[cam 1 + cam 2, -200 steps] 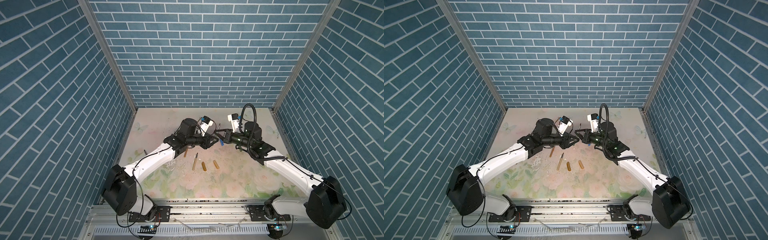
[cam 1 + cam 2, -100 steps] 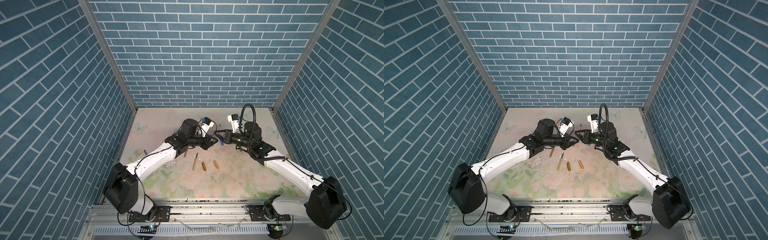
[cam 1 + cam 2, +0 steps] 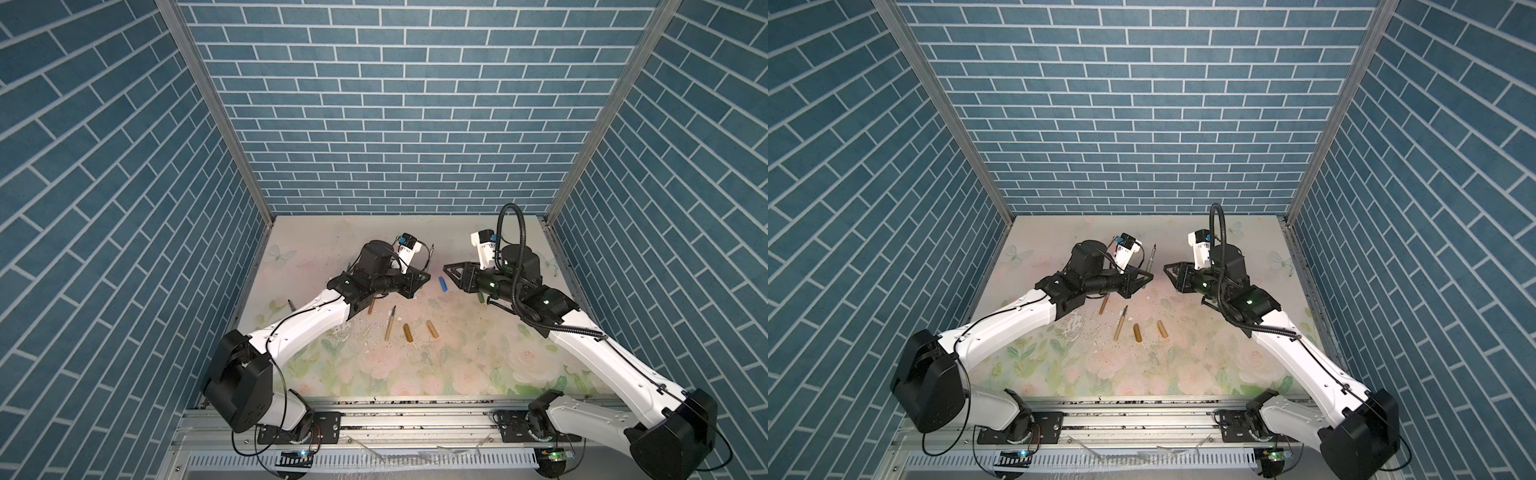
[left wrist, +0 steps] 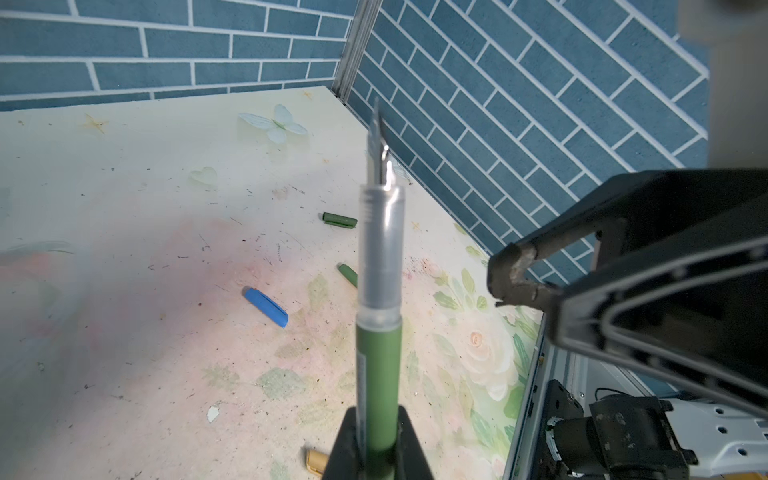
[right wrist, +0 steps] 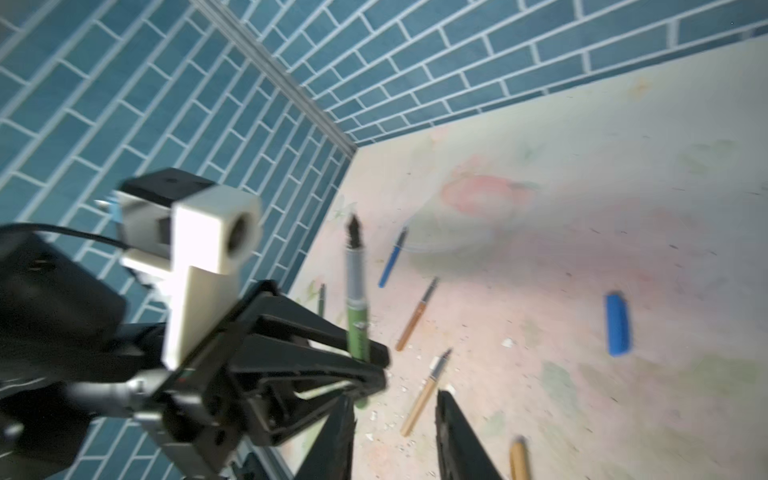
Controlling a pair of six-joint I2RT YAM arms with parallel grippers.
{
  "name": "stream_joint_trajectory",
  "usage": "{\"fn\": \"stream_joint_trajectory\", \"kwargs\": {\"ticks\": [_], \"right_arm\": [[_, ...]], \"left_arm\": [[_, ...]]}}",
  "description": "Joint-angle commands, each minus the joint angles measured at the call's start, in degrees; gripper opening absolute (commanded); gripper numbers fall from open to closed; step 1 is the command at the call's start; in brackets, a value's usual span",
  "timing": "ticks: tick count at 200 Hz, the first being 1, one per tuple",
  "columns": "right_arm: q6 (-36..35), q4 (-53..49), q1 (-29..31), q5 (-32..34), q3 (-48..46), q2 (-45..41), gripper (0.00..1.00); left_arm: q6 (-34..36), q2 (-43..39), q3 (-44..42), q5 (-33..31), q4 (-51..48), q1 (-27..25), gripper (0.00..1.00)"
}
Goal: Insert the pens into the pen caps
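1. Green pen (image 4: 378, 365) stands upright above the table (image 3: 374, 374), nib up, its lower barrel pinched by the left gripper (image 4: 376, 440).
2. Right gripper (image 5: 392, 419) faces it nearby, jaws parted, empty.
3. Blue cap (image 3: 443, 283) lies on the table between both grippers.
4. A golden-brown pen (image 3: 390, 324) and two amber caps (image 3: 408, 332) lie nearer the arm bases.

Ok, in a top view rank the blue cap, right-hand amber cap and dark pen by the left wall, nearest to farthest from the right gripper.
1. blue cap, beside the right gripper.
2. right-hand amber cap, mid-table, nearer the front.
3. dark pen, by the left wall.
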Motion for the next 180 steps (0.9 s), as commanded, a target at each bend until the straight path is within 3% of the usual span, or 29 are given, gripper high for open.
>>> {"fn": "stream_joint_trajectory", "kwargs": {"ticks": [1,40,82,106,134,180], "right_arm": [[-3.54,-12.59,-0.69,13.48,-0.73,-0.94,0.31],[-4.62,-15.56,-4.51,11.63,-2.88,1.48,0.27],[-4.45,-20.49,-13.75,7.23,-4.38,2.47,0.26],[-6.75,-21.74,-15.87,5.92,-4.52,4.54,0.26],[-12.24,-24.79,-17.02,5.33,-0.06,14.38,0.24],[-16.15,-22.00,-20.47,5.31,6.71,28.18,0.19]], "left_arm": [[-0.60,-2.50,-1.73,-2.19,4.95,0.07,0.00],[-1.89,-5.34,-7.71,-3.72,14.99,0.07,0.00],[0.40,-6.38,-9.11,-4.98,16.25,-0.09,0.00],[-0.58,-5.70,-9.27,-1.34,18.09,-0.10,0.00],[-3.32,-3.61,-7.67,3.52,18.10,-0.66,0.00],[-3.45,-2.84,-7.67,5.88,18.97,-2.89,0.00]]}}
